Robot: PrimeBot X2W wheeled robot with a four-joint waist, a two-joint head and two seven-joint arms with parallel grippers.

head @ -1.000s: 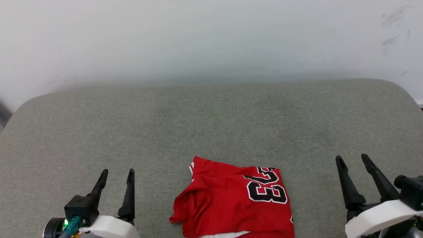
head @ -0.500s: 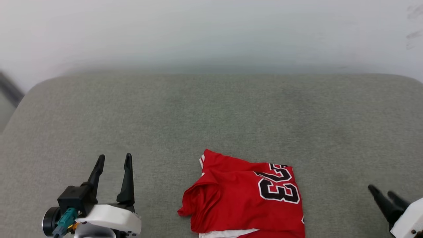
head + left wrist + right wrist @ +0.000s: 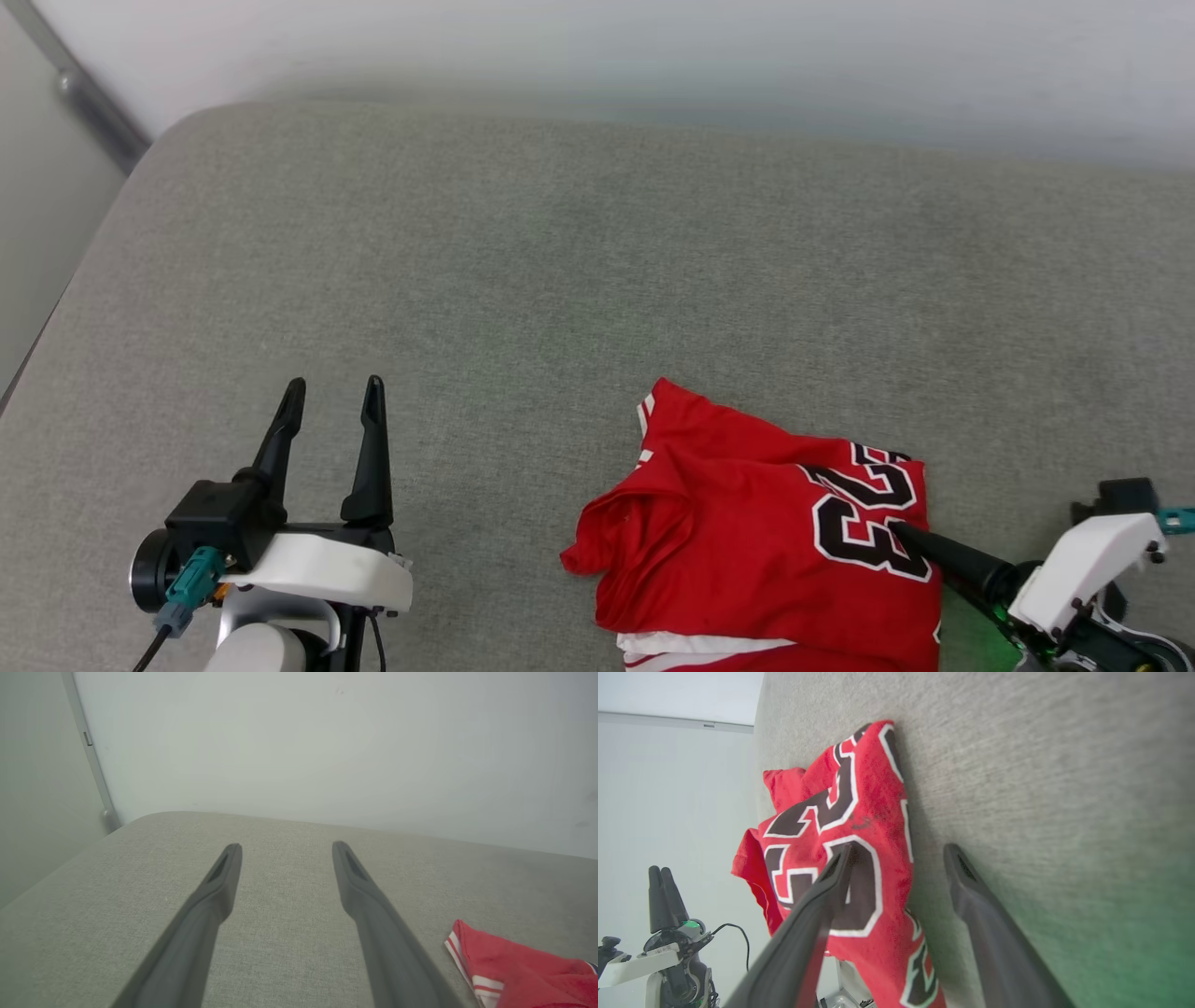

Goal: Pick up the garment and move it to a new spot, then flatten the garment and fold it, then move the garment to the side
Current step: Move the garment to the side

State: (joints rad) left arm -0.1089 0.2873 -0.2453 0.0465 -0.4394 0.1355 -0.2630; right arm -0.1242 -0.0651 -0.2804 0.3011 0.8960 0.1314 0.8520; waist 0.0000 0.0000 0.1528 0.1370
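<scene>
Lying crumpled on the table (image 3: 523, 280), the garment (image 3: 766, 541) is cut off by the head view's bottom edge. The right claw (image 3: 899, 848), fingers apart, straddles its printed edge; contact cannot be judged. The left claw (image 3: 336, 383) gapes empty, well apart.

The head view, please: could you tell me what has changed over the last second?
The camera turned, shifting the whole picture. The right gripper swung in from the right; its open fingers now point leftward, straddling the garment at the edge by the "23" print, with nothing gripped yet. The left gripper stayed open and apart from the garment, which kept its crumpled shape on the grey cushion.
</scene>
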